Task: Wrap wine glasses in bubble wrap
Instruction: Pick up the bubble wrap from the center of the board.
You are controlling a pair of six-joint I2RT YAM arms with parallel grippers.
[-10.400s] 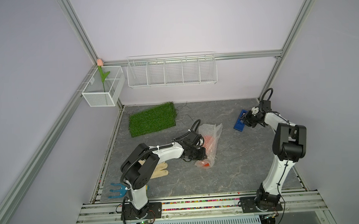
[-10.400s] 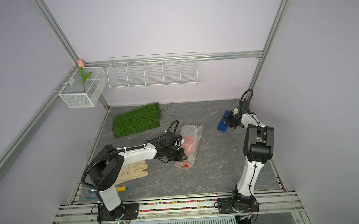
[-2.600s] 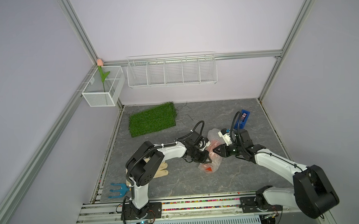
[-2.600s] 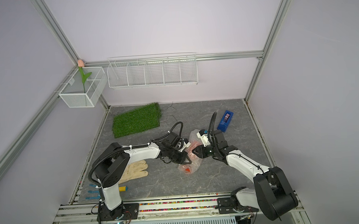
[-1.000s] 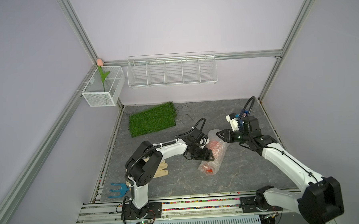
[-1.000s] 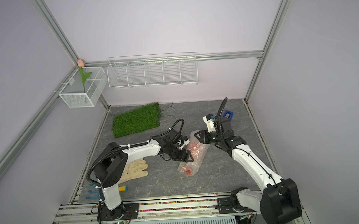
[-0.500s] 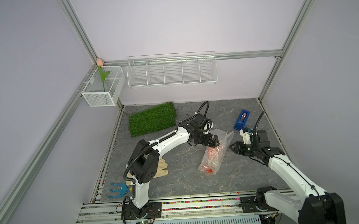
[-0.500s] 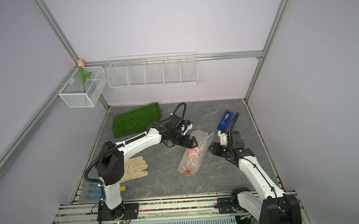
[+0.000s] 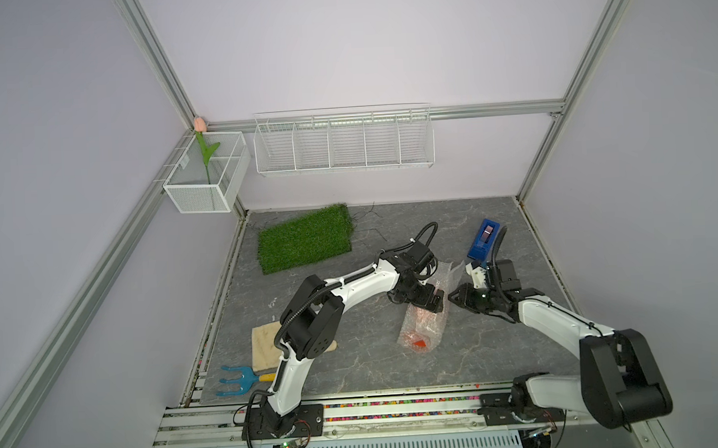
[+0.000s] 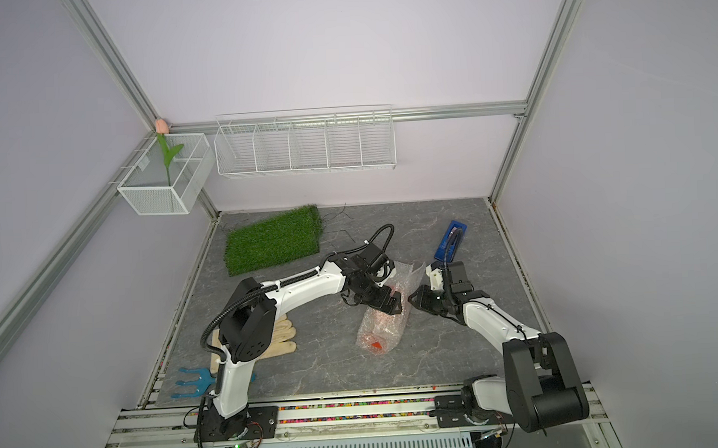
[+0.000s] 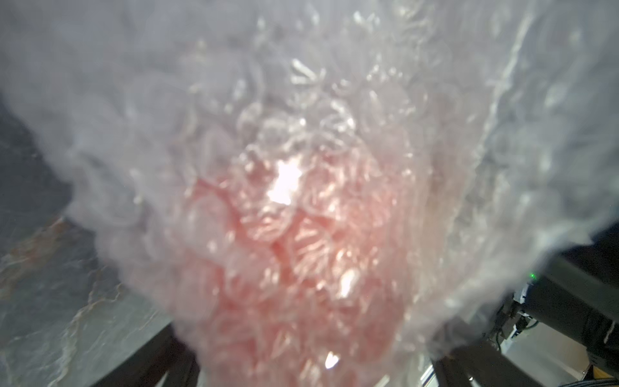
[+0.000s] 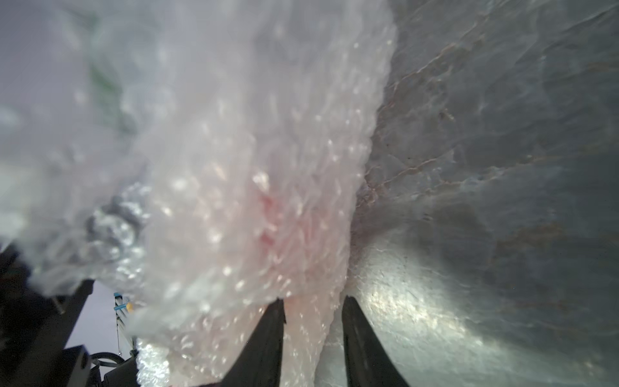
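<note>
- Wine glass [image 9: 418, 343]: it lies on its side mid-table, rolled in the bubble wrap [image 9: 421, 325], between the two grippers. In both top views its red shows strongest at the roll's near end.
- Through the film, both wrist views give only a pink blur [image 11: 301, 268].
- The left gripper [image 9: 426, 305] sits over the roll's far half. The left wrist view shows its fingers [image 11: 160, 363] spread wide on either side, released.
- The right gripper [image 9: 455, 300] is at the roll's right edge. Only the right wrist view shows the film's edge between narrowly parted fingers [image 12: 268, 338], unclamped.
- Bare table [image 9: 355, 360] runs from the roll to the front rail. The tape dispenser [image 9: 483, 240] stands near, behind the right gripper. The grass mat [image 9: 306, 245] is well apart, back left.
</note>
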